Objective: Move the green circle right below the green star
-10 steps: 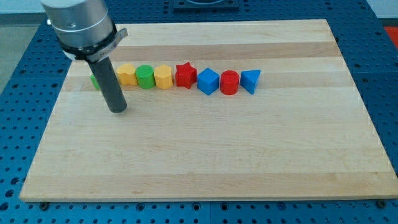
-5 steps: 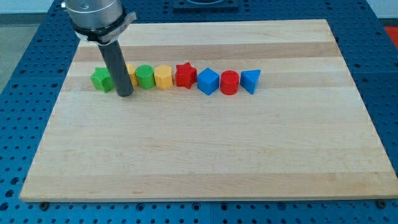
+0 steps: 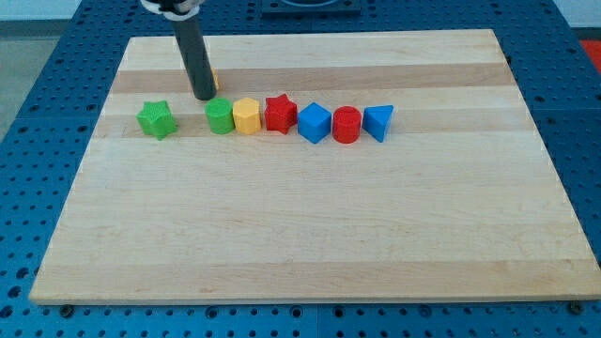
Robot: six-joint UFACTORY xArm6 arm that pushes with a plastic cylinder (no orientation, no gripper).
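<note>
My tip (image 3: 203, 95) has moved toward the table's far edge and pushed the yellow block (image 3: 214, 83) out of the row; it now sits hidden behind the rod. There is no pincer, only the rod.

The pale wooden table (image 3: 310, 235) rests on a blue perforated base (image 3: 28, 188).

The row holds seven blocks:
- the green plastic star (image 3: 156, 119), nearest the left edge
- the green plastic circle (image 3: 220, 117), just below my tip
- a yellow hexagonal block (image 3: 246, 116)
- a red star (image 3: 280, 113)
- a blue cube (image 3: 315, 122)
- a red cylinder (image 3: 346, 124)
- a blue triangle (image 3: 378, 121)

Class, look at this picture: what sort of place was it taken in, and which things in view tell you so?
Probably a robotics lab bench. A wooden board rests on a blue perforated table, toy blocks such as the green star and green circle sit in a row, and my tip stands just above that row.
</note>
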